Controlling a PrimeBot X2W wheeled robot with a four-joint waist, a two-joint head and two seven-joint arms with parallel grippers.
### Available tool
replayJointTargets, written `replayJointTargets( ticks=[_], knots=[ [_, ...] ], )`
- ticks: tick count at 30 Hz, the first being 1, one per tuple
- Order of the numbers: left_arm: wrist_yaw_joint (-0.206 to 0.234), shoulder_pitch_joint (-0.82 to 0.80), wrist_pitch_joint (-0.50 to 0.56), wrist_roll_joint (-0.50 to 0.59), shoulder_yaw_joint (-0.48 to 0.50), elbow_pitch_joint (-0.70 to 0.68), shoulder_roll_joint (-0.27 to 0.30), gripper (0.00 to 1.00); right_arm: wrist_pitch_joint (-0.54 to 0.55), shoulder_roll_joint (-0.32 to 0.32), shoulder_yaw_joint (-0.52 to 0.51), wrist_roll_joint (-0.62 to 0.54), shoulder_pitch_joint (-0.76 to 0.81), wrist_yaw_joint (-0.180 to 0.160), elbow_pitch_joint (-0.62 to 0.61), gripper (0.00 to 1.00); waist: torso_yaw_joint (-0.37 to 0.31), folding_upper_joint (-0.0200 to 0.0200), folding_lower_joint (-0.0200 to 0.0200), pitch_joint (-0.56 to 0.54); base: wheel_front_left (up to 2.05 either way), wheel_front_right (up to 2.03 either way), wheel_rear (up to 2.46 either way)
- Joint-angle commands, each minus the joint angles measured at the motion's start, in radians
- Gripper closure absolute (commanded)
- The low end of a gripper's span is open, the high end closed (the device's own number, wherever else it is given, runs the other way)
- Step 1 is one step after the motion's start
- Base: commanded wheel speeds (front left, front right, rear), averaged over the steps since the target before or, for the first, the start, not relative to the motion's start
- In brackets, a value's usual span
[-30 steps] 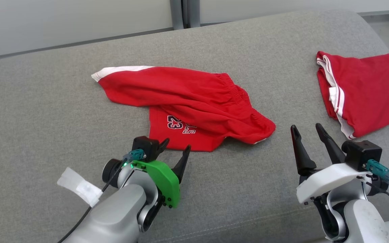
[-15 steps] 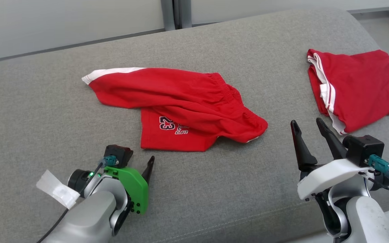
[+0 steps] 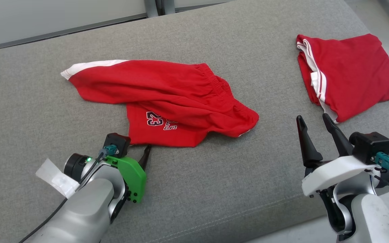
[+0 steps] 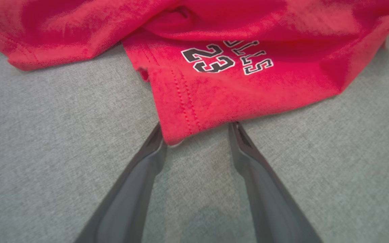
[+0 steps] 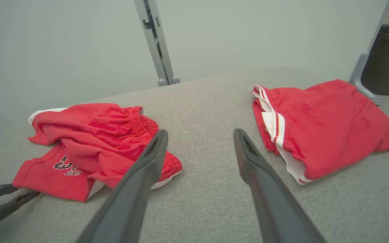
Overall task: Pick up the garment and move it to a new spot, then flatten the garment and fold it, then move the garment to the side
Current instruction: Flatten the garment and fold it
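The garment [image 3: 167,91] is a pair of red shorts with a white stripe and a "23" print, lying crumpled on the grey cushion [image 3: 231,189]. My left gripper [image 3: 137,148] is low at its near left hem corner. In the left wrist view that corner of the garment [image 4: 235,84] lies between the two open fingertips of the left gripper [image 4: 196,126]. My right gripper [image 3: 312,117] hovers open at the lower right, with nothing between its fingers. The right wrist view shows the right gripper [image 5: 201,131] above the cushion between the garment [image 5: 89,141] and the other cloth, with the left gripper [image 5: 24,190] at the hem.
A second red garment [image 3: 349,74] with white stripes lies folded at the far right of the cushion, seen as the folded garment [image 5: 322,125] in the right wrist view. A dark bin [image 5: 388,57] stands beyond it. The cushion's front edge runs just below the right gripper.
The head view has shifted. My left gripper drew back to the lower left, then came forward to the garment's hem corner. The right gripper keeps its place and stays open.
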Motion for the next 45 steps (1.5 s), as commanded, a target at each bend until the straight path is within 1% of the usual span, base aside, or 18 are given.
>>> replayJointTargets(
  ticks=[1,2,5,6,7,11,19,25,29,34,39,45],
  knots=[
    [0.008,-0.02,-0.009,0.012,0.009,-0.007,0.002,0.54,-0.001,-0.002,-0.004,-0.001,-0.003,0.0,-0.004,0.0,0.01,0.0,0.0,-0.005,0.0,0.0,0.0],
    [0.011,-0.021,-0.012,0.022,0.013,-0.016,0.001,0.65,-0.003,-0.002,-0.004,-0.001,-0.004,0.0,-0.003,0.0,0.014,0.0,0.0,-0.008,0.0,0.0,0.0],
    [0.031,-0.024,-0.013,0.059,0.048,-0.071,0.007,0.83,-0.006,-0.002,-0.001,0.003,-0.007,0.0,0.002,0.0,0.026,0.0,0.0,-0.013,0.0,0.0,0.0],
    [0.037,-0.015,-0.013,0.074,0.06,-0.09,0.015,0.96,-0.006,-0.002,0.001,0.003,-0.009,0.0,0.004,0.0,0.029,0.0,0.0,-0.015,0.0,0.0,0.0],
    [0.039,-0.003,-0.013,0.09,0.071,-0.108,0.021,1.0,-0.008,-0.002,0.004,0.005,-0.01,0.0,0.006,0.0,0.031,0.0,0.0,-0.017,0.0,0.0,0.0],
    [0.041,0.022,-0.013,0.136,0.102,-0.156,0.021,1.0,-0.011,-0.002,0.01,0.011,-0.014,0.0,0.014,0.0,0.036,0.0,0.0,-0.024,0.0,0.0,0.0],
    [0.028,0.063,-0.013,0.196,0.174,-0.252,0.038,1.0,-0.004,-0.002,0.014,0.005,0.002,0.0,0.019,0.0,0.06,0.0,0.0,-0.056,0.0,0.0,0.0],
    [0.041,0.106,-0.013,0.226,0.214,-0.354,0.06,1.0,0.026,-0.039,0.044,0.008,0.017,0.0,0.031,0.0,0.098,0.0,0.0,-0.078,0.0,0.0,0.0],
    [0.066,0.144,-0.013,0.239,0.234,-0.448,0.091,1.0,0.041,-0.1,0.079,0.035,0.004,0.0,0.07,0.0,0.133,0.0,0.0,-0.082,0.0,0.0,0.0],
    [0.112,0.187,-0.013,0.237,0.257,-0.565,0.134,1.0,0.031,-0.144,0.083,0.056,-0.026,0.0,0.143,0.0,0.176,0.0,0.0,-0.076,0.0,0.0,0.0],
    [0.146,0.221,0.035,0.216,0.267,-0.682,0.186,1.0,0.014,-0.15,0.095,0.067,-0.049,0.0,0.195,0.0,0.197,0.0,0.0,-0.075,0.0,0.0,0.0],
    [0.199,0.257,0.169,0.184,0.276,-0.864,0.283,1.0,-0.007,-0.142,0.112,0.077,-0.065,0.0,0.22,0.0,0.189,0.0,0.0,-0.071,0.0,0.0,0.0]
  ],
)
